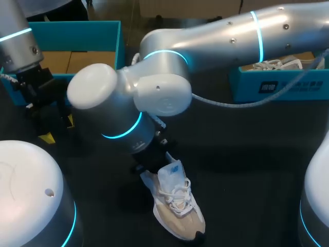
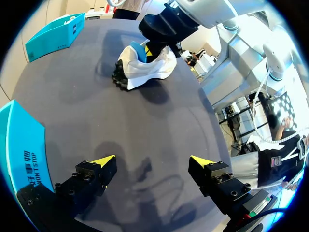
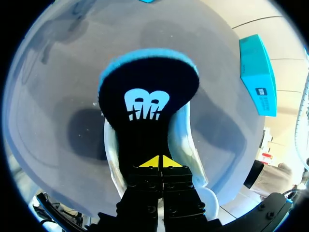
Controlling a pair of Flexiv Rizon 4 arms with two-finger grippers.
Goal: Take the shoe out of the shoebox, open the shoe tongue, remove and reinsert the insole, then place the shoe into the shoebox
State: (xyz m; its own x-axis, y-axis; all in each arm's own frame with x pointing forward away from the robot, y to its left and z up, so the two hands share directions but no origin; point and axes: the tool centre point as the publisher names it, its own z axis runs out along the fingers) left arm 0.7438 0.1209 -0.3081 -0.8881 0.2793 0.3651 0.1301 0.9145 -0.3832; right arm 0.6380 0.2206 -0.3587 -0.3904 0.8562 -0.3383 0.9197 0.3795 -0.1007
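Presses on insole (image 3: 148,92) with shut right gripper (image 3: 159,162) over shoe (image 1: 180,211) at six o'clock, left gripper (image 2: 152,161) splayed; likely needs lifting clear next.

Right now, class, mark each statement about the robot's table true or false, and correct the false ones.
1. The shoe lies on the table, outside the shoebox. True.
2. The left gripper is clamped on the shoe. False: it is open and empty, and the shoe lies well ahead of it.
3. The right gripper is shut and pressing on the insole. True.
4. The insole is plain white. False: it is dark with a blue edge.
5. The shoe is black all over. False: it is white and beige with white laces.
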